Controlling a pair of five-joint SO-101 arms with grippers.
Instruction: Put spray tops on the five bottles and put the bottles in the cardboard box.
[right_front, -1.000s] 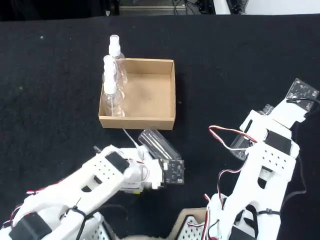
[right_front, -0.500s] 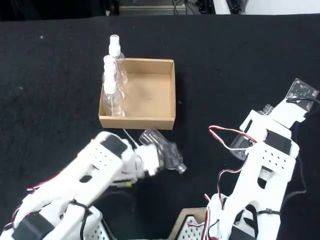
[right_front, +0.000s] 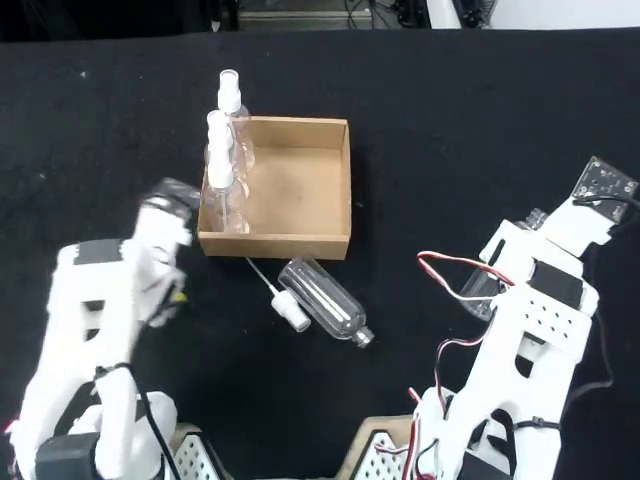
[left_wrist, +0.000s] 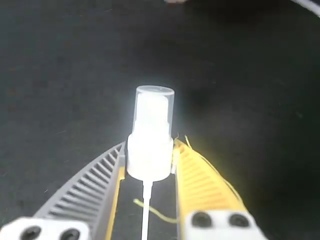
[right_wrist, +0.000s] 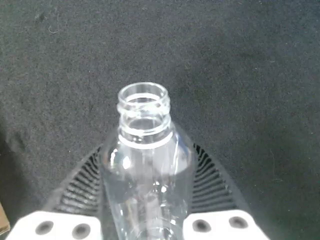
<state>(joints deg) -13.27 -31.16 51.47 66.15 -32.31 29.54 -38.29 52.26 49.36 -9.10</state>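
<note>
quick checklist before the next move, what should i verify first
1. Spray top gripped in left end effector: ok.
2. Open bottle gripped in right end effector, neck uncapped: ok.
3. Top lined up over that neck: not ok, the arms are far apart.
4. Three capped bottles upright in the cardboard box: ok.
5. Free room in the box: ok.
6. Lying bottle capped: not ok, a loose spray top lies beside it.

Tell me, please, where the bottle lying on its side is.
In the high view, the lying bottle rests just in front of the cardboard box, beside a loose spray top.
</note>
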